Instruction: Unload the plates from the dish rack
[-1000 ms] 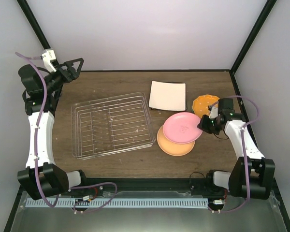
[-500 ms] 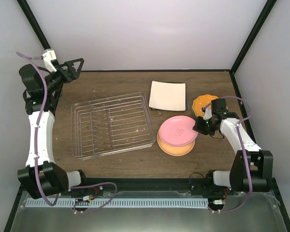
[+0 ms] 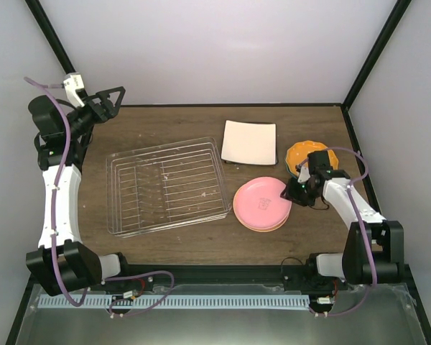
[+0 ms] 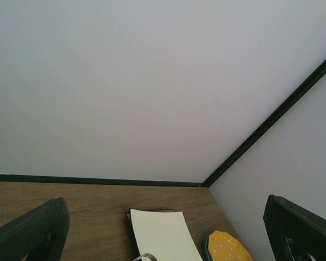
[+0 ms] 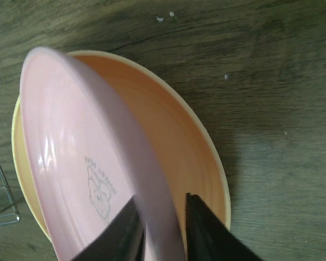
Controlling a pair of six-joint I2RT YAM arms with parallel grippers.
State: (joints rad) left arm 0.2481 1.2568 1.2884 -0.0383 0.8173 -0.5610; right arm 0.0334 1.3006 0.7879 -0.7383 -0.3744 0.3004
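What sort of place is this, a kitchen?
Probably a robot test booth, not a kitchen: white walls close in a wooden table, with two arms bolted at its edge, a dish rack and a pink plate among others on it.

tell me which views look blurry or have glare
Right wrist: the pink plate rim nearest the lens is soft, with a faint sheen on its face. Left wrist: the end effector fingers are dark and blurred. Top external: even light, sharp.
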